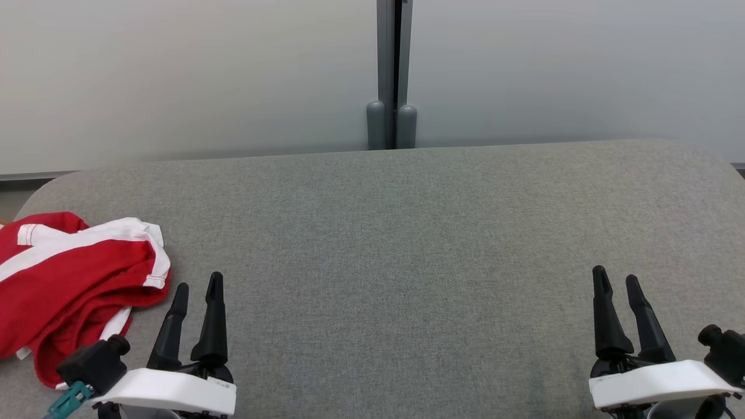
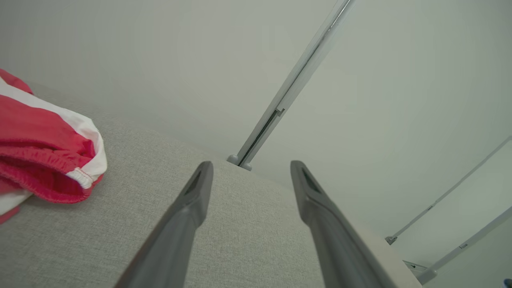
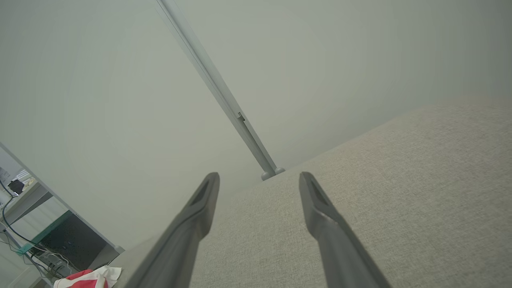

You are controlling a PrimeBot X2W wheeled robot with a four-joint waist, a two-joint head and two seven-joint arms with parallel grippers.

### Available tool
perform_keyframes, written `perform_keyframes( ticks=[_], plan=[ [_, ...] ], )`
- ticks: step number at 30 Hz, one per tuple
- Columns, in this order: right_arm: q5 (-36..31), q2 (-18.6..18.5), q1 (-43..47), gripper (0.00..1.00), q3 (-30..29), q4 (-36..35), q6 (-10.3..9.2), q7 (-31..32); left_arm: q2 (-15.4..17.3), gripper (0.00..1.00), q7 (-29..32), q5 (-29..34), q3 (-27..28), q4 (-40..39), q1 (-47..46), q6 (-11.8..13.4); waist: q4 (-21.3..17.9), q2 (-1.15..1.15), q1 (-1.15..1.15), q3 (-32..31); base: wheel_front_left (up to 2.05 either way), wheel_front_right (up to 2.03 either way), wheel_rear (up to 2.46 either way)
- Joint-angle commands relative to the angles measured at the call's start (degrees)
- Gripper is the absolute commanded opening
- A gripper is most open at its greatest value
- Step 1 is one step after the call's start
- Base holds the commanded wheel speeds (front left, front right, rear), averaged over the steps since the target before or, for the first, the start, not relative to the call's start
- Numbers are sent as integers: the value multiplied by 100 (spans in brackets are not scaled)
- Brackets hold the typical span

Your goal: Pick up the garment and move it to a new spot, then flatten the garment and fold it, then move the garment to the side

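Left hand (image 1: 198, 280) spread, empty; crumpled garment (image 1: 70, 279) beside, axis unclear.

A grey fabric table (image 1: 407, 233) stands before pale panels (image 1: 174, 75) and a grey post (image 1: 394, 70).

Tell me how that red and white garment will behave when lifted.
Probably floppy: the garment lies crumpled in soft folds, so it should drape and hang. Likely light, since the cloth looks thin. Pinching one layer may leave the rest trailing.

Soft even light, faint shadows
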Motion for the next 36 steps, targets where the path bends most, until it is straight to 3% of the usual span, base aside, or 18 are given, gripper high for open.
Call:
perform_keyframes(
  ticks=[1,8,36],
  plan=[
    [-191,-40,3,100,6,-102,1,-67,35,100,-52,203,-21,-43,-19,-3,5,0,0,-5,0,0,0],
    [-613,-43,65,100,46,-109,1,-177,37,100,-165,829,-174,-6,17,165,15,0,0,-29,0,0,0],
    [-1931,-52,168,100,-47,-191,1,-543,51,100,-530,1883,-183,-1,126,351,-22,0,0,46,0,0,0]
  ],
)
